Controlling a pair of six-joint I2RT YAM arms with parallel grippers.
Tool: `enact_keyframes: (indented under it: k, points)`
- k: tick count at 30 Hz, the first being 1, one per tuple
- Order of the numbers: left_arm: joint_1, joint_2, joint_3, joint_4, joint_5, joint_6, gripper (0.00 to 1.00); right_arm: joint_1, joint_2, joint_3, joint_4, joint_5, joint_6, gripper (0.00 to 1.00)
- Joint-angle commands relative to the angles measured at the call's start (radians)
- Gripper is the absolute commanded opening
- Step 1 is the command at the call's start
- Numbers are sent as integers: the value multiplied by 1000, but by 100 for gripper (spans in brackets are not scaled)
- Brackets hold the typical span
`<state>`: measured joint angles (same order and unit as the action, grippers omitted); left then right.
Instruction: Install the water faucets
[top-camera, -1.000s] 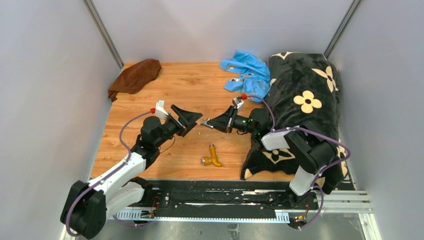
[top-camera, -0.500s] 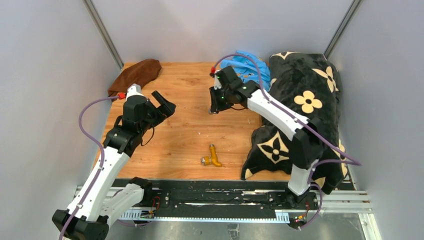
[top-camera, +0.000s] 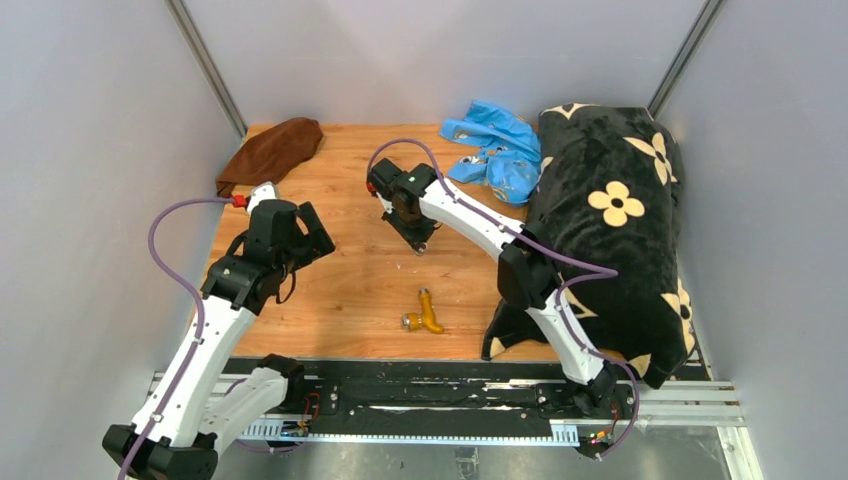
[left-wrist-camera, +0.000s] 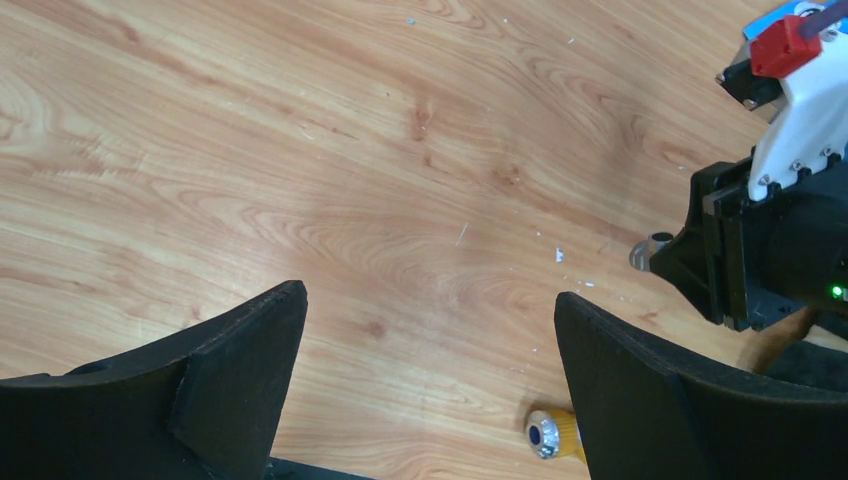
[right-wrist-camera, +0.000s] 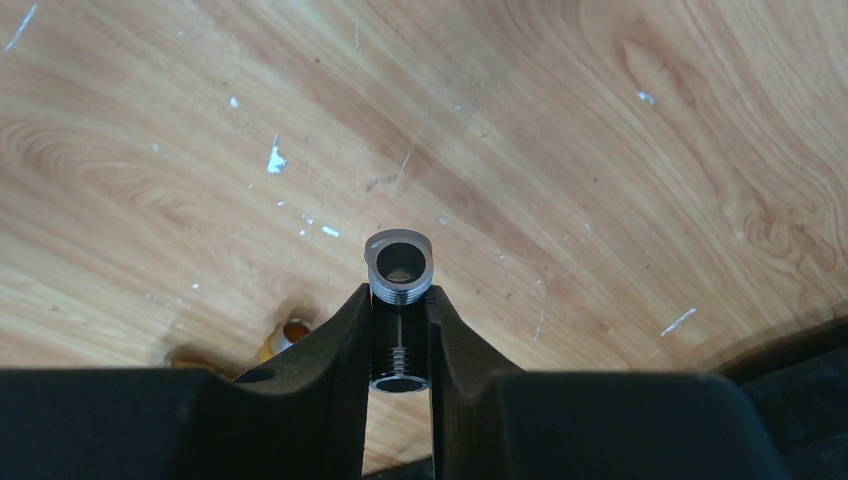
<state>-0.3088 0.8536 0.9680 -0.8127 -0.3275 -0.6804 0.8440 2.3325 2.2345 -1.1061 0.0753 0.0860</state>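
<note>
The brass-orange bent tap spout (top-camera: 428, 315) lies on the wooden table (top-camera: 350, 290) near the front middle. Its round silver end shows in the left wrist view (left-wrist-camera: 548, 435), beside my left gripper's right finger. My left gripper (top-camera: 312, 235) (left-wrist-camera: 430, 370) is open and empty, hovering left of centre. My right gripper (top-camera: 420, 240) (right-wrist-camera: 398, 295) points down over the table's middle and is shut on the silver-grey threaded fitting (right-wrist-camera: 398, 268). The fitting's tip also shows in the left wrist view (left-wrist-camera: 655, 243). The spout peeks out left of the right fingers (right-wrist-camera: 290, 335).
A brown cloth (top-camera: 270, 150) lies at the back left corner. A bright blue plastic bag (top-camera: 495, 145) lies at the back. A black flowered blanket (top-camera: 610, 220) covers the right side. Grey walls enclose the table.
My right gripper swung from the centre to the back and then left, now pointing down, still holding the fitting. My left gripper drew back to the left, still open. The spout has not moved.
</note>
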Motion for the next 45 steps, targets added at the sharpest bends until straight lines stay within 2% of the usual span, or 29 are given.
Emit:
enact_keyframes:
  k: [1,5,14,18,24,27,30,36,45]
  points:
    - [11,-19,3,-11,-44,56,98,12,67,121,-72,52,-28,1]
    - [13,-9,2,-18,-22,53,98,12,142,223,-106,42,-32,0]
    - [15,-22,-41,-22,12,64,98,14,199,240,-89,48,-24,1]
    - [14,-21,-50,-9,41,66,98,20,209,229,-75,56,-25,13]
    - [16,-11,-36,-22,35,83,98,21,228,241,-64,54,-32,22]
    - [16,-14,-37,-15,53,88,98,20,219,236,-51,52,-34,40]
    - [16,-14,-43,-5,75,80,98,20,207,237,-38,47,-40,47]
    - [16,-14,-50,0,89,76,98,20,171,232,-22,34,-43,51]
    - [17,-8,-49,23,110,93,98,13,-6,105,62,-36,-37,53]
